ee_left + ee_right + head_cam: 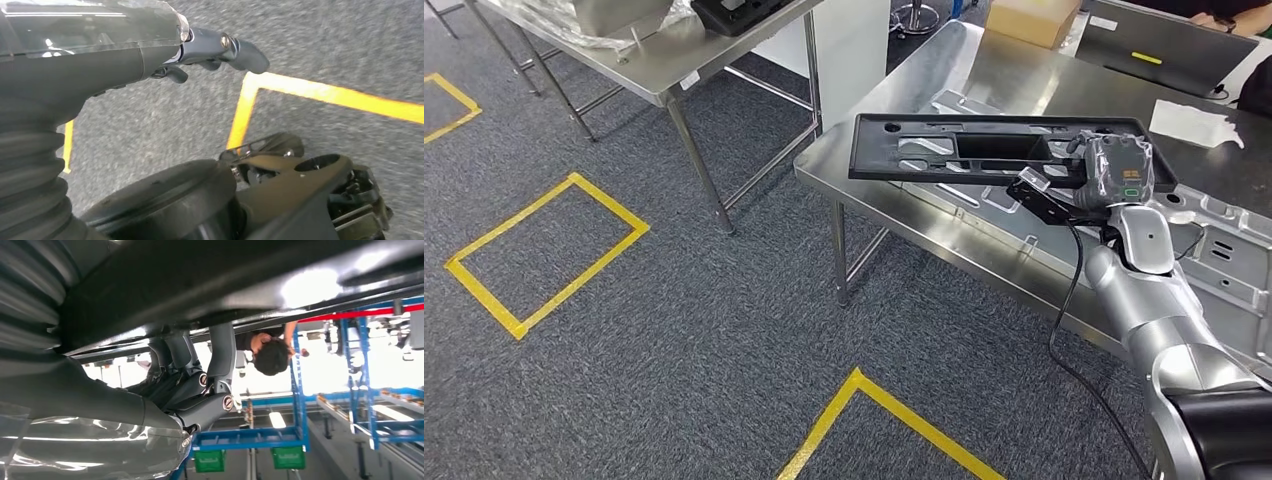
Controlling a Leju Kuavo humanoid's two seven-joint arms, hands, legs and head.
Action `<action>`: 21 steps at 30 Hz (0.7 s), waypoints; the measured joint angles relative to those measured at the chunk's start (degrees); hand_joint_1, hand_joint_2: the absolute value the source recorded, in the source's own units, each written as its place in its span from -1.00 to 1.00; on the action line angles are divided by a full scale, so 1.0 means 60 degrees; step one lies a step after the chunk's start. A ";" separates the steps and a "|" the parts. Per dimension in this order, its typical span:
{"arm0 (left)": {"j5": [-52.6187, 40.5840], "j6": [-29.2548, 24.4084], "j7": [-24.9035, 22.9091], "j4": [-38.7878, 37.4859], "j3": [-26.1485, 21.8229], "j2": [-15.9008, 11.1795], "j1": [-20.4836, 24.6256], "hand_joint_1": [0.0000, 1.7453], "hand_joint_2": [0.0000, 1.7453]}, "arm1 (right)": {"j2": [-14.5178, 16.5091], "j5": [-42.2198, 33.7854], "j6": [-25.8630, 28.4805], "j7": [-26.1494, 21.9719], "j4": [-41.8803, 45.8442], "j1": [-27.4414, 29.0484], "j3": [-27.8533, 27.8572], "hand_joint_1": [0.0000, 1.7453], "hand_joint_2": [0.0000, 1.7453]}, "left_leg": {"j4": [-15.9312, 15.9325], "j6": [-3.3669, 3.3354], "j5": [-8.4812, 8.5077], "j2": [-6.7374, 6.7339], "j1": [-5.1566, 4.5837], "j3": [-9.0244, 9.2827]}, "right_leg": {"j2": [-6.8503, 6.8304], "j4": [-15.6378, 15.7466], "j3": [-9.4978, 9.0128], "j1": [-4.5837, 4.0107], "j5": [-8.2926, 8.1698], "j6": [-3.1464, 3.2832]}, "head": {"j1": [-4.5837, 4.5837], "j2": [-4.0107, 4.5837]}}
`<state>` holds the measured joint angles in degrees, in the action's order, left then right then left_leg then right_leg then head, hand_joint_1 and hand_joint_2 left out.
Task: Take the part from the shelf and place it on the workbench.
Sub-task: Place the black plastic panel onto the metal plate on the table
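Part [984,150], a flat black plastic frame with long cut-outs, sits level over the near corner of the steel table [984,75], with the right hand [1114,172] clamped on its right end; the head view cannot settle whether the frame rests on the metal or hangs just above it. In the right wrist view the dark fingers [220,357] curl up around the frame's edge [210,280], so that hand grips the part. A black cable [1064,300] loops down from the wrist beside the silver right arm [1159,310]. Under and beside the frame lies a pressed sheet-metal panel [1224,250] that covers much of the table's near side. Farther back on the same table are a cardboard box [1032,20], a grey laptop [1164,45] and a crumpled white cloth [1194,120]. A second steel table [639,60] stands to the left, apart from the first, carrying a black object [744,12]. Yellow tape squares [544,250] mark the grey carpet. The left hand [220,50] hangs over the carpet near a yellow tape corner [250,85], its fingers loosely curled with nothing in them. A person [270,350] and blue racks [350,365] show blurred beyond the right hand.
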<state>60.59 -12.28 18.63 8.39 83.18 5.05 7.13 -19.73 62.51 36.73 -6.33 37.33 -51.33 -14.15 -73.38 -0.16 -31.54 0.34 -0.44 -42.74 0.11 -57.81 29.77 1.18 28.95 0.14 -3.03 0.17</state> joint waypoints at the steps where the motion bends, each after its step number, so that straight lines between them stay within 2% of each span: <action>1: -0.0057 0.0019 -0.0034 0.0000 0.0011 0.0005 0.0010 -1.00 1.00 | -0.0014 0.0000 0.0041 0.0085 -0.0018 0.0051 0.0000 1.00 1.00 | 0.0531 -0.0016 0.0361 0.0001 0.0002 0.0098 | 0.0011 0.0001 -0.0178 0.0007 0.0127 -0.0022 | -0.0001 0.0000; 2: -0.0120 0.0056 -0.0080 0.0000 0.0032 0.0008 0.0007 -1.00 1.00 | -0.0035 0.0009 0.0085 0.0196 -0.0013 0.0137 0.0002 1.00 1.00 | 0.1231 -0.0049 0.0965 0.0005 0.0001 0.0232 | 0.0019 0.0007 -0.0326 0.0005 0.0253 -0.0054 | -0.0001 0.0000; 3: -0.0189 0.0101 -0.0135 -0.0001 0.0056 0.0011 0.0013 -1.00 1.00 | -0.0061 0.0026 0.0125 0.0318 0.0014 0.0261 0.0005 1.00 1.00 | 0.1808 -0.0085 0.1441 0.0010 -0.0015 0.0335 | 0.0035 0.0012 -0.0439 -0.0003 0.0359 -0.0094 | -0.0001 -0.0001; 4: -0.0249 0.0149 -0.0192 -0.0001 0.0079 0.0015 0.0032 -1.00 1.00 | -0.0115 0.0056 0.0141 0.0435 0.0081 0.0405 0.0022 1.00 1.00 | 0.2196 -0.0125 0.1823 0.0014 -0.0025 0.0400 | 0.0045 0.0031 -0.0503 -0.0021 0.0443 -0.0145 | 0.0002 -0.0002; 5: -0.0294 0.0198 -0.0246 -0.0001 0.0102 0.0024 0.0058 -1.00 1.00 | -0.0172 0.0097 0.0137 0.0534 0.0181 0.0575 0.0053 1.00 1.00 | 0.2384 -0.0171 0.2023 0.0020 -0.0045 0.0415 | 0.0050 0.0069 -0.0529 -0.0032 0.0505 -0.0205 | 0.0005 -0.0002; 8: -0.0393 0.0281 -0.0373 0.0000 0.0189 0.0067 0.0172 -1.00 1.00 | -0.0395 0.0290 -0.0020 0.0651 0.0611 0.0994 0.0192 1.00 1.00 | 0.2475 -0.0330 0.1915 0.0030 -0.0061 0.0532 | 0.0046 0.0170 -0.0626 0.0002 0.0674 -0.0377 | 0.0009 -0.0002; 9: -0.0418 0.0287 -0.0401 0.0000 0.0225 0.0081 0.0200 -1.00 1.00 | -0.0462 0.0343 -0.0089 0.0659 0.0735 0.1071 0.0241 1.00 1.00 | 0.2538 -0.0392 0.1877 0.0029 -0.0054 0.0613 | 0.0039 -0.0032 -0.0549 0.0010 0.0798 -0.0401 | 0.0009 -0.0003; 10: -0.0433 0.0287 -0.0418 -0.0001 0.0253 0.0093 0.0218 -1.00 1.00 | -0.0520 0.0376 -0.0146 0.0666 0.0822 0.1129 0.0294 1.00 1.00 | 0.2599 -0.0441 0.1837 0.0027 -0.0042 0.0701 | 0.0036 -0.0477 -0.0313 0.0003 0.0994 -0.0405 | 0.0010 -0.0002; 11: -0.0449 0.0287 -0.0432 -0.0001 0.0277 0.0105 0.0227 -1.00 1.00 | -0.0566 0.0389 -0.0184 0.0674 0.0877 0.1182 0.0353 1.00 1.00 | 0.2624 -0.0483 0.1784 0.0026 -0.0047 0.0768 | 0.0034 -0.1132 0.0078 -0.0019 0.1218 -0.0393 | 0.0010 -0.0001; 12: -0.0463 0.0287 -0.0433 -0.0001 0.0294 0.0113 0.0229 -1.00 1.00 | -0.0603 0.0400 -0.0220 0.0686 0.0911 0.1246 0.0415 1.00 1.00 | 0.2634 -0.0510 0.1723 0.0028 -0.0051 0.0829 | 0.0038 -0.1862 0.0571 -0.0041 0.1422 -0.0378 | 0.0009 -0.0001; 13: -0.0474 0.0285 -0.0433 -0.0001 0.0307 0.0120 0.0222 -1.00 1.00 | -0.0632 0.0423 -0.0251 0.0699 0.0940 0.1329 0.0483 1.00 1.00 | 0.2634 -0.0520 0.1655 0.0035 -0.0055 0.0895 | 0.0041 -0.2462 0.1042 -0.0063 0.1504 -0.0369 | 0.0009 0.0000; 14: -0.0484 0.0283 -0.0432 0.0000 0.0317 0.0127 0.0210 -1.00 1.00 | -0.0661 0.0462 -0.0284 0.0711 0.0982 0.1428 0.0553 1.00 1.00 | 0.2628 -0.0522 0.1577 0.0048 -0.0059 0.0982 | 0.0040 -0.2748 0.1385 -0.0074 0.1375 -0.0368 | 0.0009 0.0000; 15: -0.0489 0.0282 -0.0431 0.0000 0.0323 0.0132 0.0201 -1.00 1.00 | -0.0692 0.0510 -0.0315 0.0716 0.1038 0.1533 0.0623 1.00 1.00 | 0.2616 -0.0517 0.1491 0.0065 -0.0064 0.1090 | 0.0039 -0.2643 0.1544 -0.0078 0.1019 -0.0370 | 0.0009 0.0000; 16: -0.0493 0.0281 -0.0428 0.0000 0.0330 0.0138 0.0198 -1.00 1.00 | -0.0731 0.0555 -0.0338 0.0714 0.1110 0.1631 0.0698 1.00 1.00 | 0.2596 -0.0508 0.1396 0.0083 -0.0069 0.1214 | 0.0034 -0.2161 0.1514 -0.0078 0.0482 -0.0370 | 0.0009 0.0000; 17: -0.0496 0.0284 -0.0423 0.0000 0.0340 0.0145 0.0201 -1.00 1.00 | -0.0783 0.0588 -0.0353 0.0709 0.1198 0.1719 0.0775 1.00 1.00 | 0.2574 -0.0493 0.1294 0.0100 -0.0075 0.1323 | 0.0022 -0.1466 0.1373 -0.0080 -0.0091 -0.0355 | 0.0009 0.0000; 18: -0.0498 0.0291 -0.0411 0.0000 0.0355 0.0152 0.0211 -1.00 1.00 | -0.0837 0.0607 -0.0364 0.0701 0.1291 0.1783 0.0853 1.00 1.00 | 0.2537 -0.0466 0.1202 0.0115 -0.0094 0.1412 | 0.0011 -0.0850 0.1195 -0.0107 -0.0502 -0.0327 | 0.0008 0.0000; 19: -0.0499 0.0299 -0.0386 0.0000 0.0373 0.0158 0.0219 -1.00 1.00 | -0.0884 0.0614 -0.0376 0.0696 0.1405 0.1841 0.0936 1.00 1.00 | 0.2509 -0.0433 0.1131 0.0132 -0.0109 0.1466 | -0.0004 -0.0401 0.1048 -0.0132 -0.0731 -0.0283 | 0.0008 0.0000; 21: -0.0495 0.0308 -0.0301 -0.0002 0.0412 0.0163 0.0215 -1.00 1.00 | -0.0946 0.0614 -0.0403 0.0694 0.1701 0.1999 0.1086 1.00 1.00 | 0.2468 -0.0446 0.1039 0.0145 -0.0141 0.1506 | -0.0008 -0.0122 0.0920 -0.0162 -0.0757 -0.0235 | 0.0009 0.0000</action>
<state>57.62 -10.43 16.83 8.38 85.65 6.03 8.42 -25.41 66.19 34.31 -2.16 47.54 -39.34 -7.64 -58.57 -2.83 -25.30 1.21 -1.29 -33.70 0.06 -58.54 35.29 0.21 24.41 -1.27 -2.97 0.17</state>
